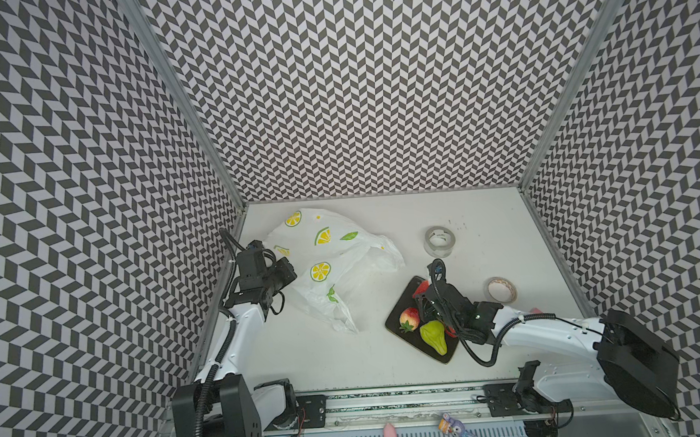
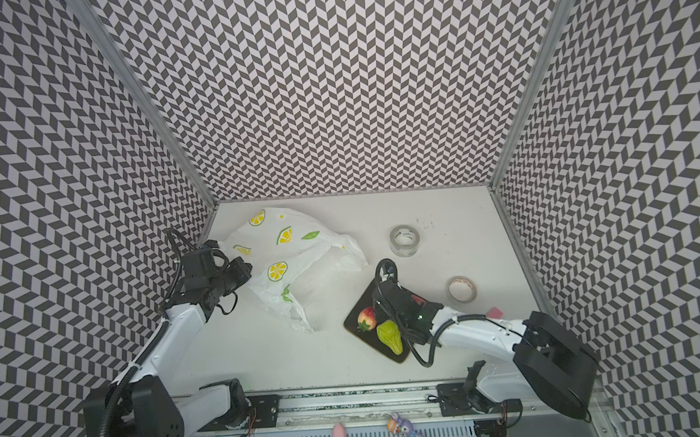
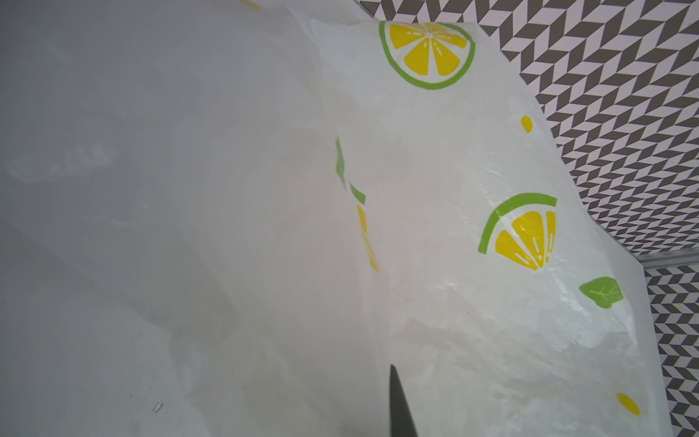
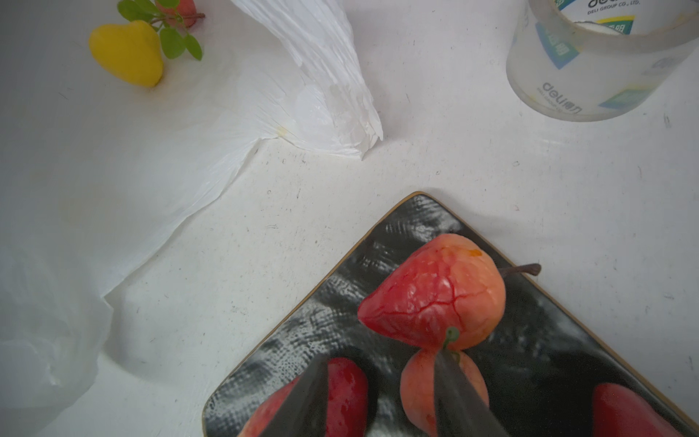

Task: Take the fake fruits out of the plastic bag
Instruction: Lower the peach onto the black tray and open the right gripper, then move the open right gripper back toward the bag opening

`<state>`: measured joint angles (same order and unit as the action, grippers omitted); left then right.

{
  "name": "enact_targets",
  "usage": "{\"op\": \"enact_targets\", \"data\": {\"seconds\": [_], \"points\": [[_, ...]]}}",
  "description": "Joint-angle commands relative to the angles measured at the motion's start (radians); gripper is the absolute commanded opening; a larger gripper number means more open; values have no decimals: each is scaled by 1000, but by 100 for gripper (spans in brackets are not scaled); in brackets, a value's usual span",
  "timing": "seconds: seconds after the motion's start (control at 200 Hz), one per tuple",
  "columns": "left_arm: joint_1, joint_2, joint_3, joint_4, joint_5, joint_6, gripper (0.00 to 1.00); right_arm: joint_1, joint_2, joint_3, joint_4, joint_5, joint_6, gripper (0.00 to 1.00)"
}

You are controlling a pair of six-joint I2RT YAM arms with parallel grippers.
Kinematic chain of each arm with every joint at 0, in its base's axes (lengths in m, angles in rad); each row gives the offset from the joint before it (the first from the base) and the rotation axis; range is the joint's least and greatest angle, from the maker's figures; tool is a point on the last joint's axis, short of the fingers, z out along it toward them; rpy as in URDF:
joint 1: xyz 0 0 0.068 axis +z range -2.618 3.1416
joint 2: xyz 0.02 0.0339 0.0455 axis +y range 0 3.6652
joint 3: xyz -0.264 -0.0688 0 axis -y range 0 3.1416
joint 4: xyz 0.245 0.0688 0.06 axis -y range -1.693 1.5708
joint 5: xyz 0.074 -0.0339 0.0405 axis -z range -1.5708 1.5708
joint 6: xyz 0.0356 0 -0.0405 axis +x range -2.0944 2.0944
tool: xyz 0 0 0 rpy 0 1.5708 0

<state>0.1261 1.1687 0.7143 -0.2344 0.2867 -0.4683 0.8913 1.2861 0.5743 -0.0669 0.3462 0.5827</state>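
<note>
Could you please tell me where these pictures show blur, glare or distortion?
In both top views the wide lens splays the patterned walls and light is even; in the left wrist view the plastic bag is sharp at its print but hazy closer in; in the right wrist view the right gripper is blurred and the black plate glints.

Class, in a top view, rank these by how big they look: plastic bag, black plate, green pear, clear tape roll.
1. plastic bag
2. black plate
3. green pear and clear tape roll: these look about alike, so they are left unranked.
</note>
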Motion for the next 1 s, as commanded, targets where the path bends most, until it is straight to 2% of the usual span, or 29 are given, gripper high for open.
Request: {"op": "enact_targets", "data": {"seconds": [0.0,0.23,0.421,0.531,0.641,0.721,0.776,0.871,0.996], "points": [[9,-8,2,25,12,8,0,-3,-58,16,0,29,-8,56],[9,-5,1,29,16,5,0,-3,-182,31,-64,37,-32,76],[9,-5,2,29,20,6,0,-3,-331,36,-47,-12,-107,80],[9,-7,1,29,20,5,0,-3,-424,23,23,-134,-176,78],[9,-7,1,32,25,5,0,-3,-486,2,128,-380,-266,73],[9,-5,1,35,29,3,0,-2,-499,-10,199,-608,-329,70],[9,-5,1,35,31,3,0,3,-483,-12,224,-705,-347,67],[9,-6,-1,34,34,2,0,34,-423,3,230,-742,-376,61],[9,-8,-3,34,32,4,0,84,-289,40,243,-667,-387,49]]}}
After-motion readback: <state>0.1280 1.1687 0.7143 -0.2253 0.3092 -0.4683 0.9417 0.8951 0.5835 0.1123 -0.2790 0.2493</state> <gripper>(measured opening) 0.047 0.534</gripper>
